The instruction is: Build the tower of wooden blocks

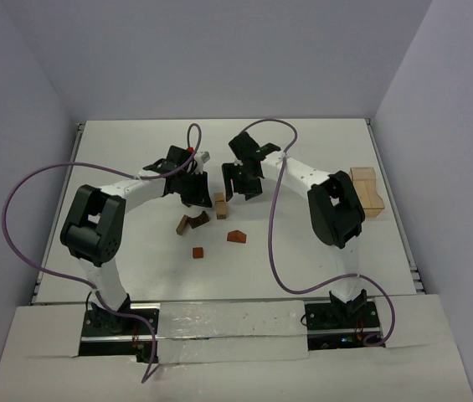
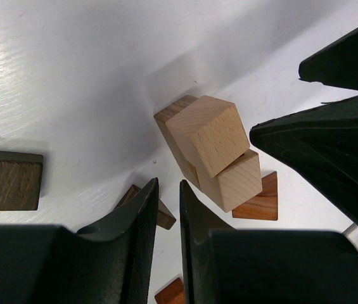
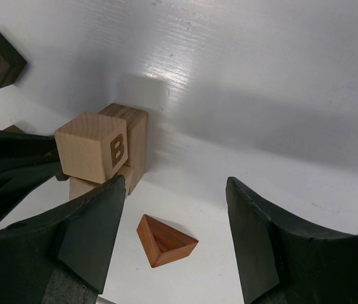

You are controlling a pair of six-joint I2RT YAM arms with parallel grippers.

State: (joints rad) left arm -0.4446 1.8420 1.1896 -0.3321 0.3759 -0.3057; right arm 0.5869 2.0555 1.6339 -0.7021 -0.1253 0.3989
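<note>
At the middle of a white table [image 1: 136, 151], the wood block tower [image 1: 219, 205] is a short stack of pale cubes, the top one twisted askew. The left pincer [image 1: 192, 191] hangs just beside it, pressed together and empty. The right pincer [image 1: 241, 180] hovers on the other side, spread wide, holding nothing. A reddish wedge [image 1: 236, 237] lies nearby.

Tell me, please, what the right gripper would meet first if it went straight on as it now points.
Probably the bare table top, seen between the right gripper's open fingers; the stacked blocks sit left of that line. Depth is hard to judge.
</note>
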